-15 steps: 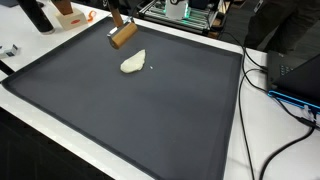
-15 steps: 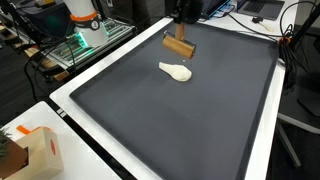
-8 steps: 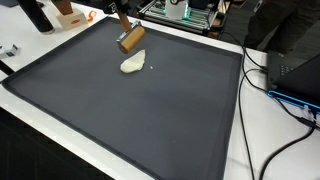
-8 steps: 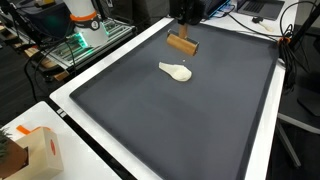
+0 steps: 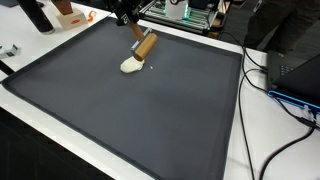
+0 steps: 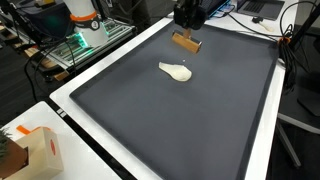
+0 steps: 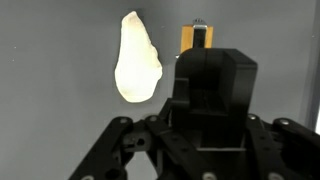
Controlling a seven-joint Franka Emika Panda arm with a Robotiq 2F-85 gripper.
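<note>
Swinging along the far end of the dark mat [image 5: 150,120], the pincer [image 6: 184,29] is carrying its brown roller [image 5: 146,45] further across than a second ago. In an exterior view the roller is now hanging just above and to one side of the white lump [image 5: 131,65], having crossed over from the lump's other side. The lump itself is lying where it was.

The pincer is clamping the brown roller by its handle from above and holding it tilted, clear of the mat. In both exterior views the roller [image 6: 185,41] is hovering near the white lump [image 6: 175,71] without touching it, closer to the mat's far edge than the lump is.

In the wrist view the pincer's black housing is filling the lower half of the picture, with the fingers in view. The roller [image 7: 190,40] is showing as an orange-brown strip just beyond the housing. The lump [image 7: 137,58] is lying beside it on the grey surface, pale and elongated, its narrow end pointing up the frame.

The mat is covering most of a white worktop [image 5: 243,130]. Black cables [image 5: 285,140] are trailing across the bare strip beside it. A cardboard carton [image 6: 35,150] is standing off the mat's near corner, well apart from the pincer.
</note>
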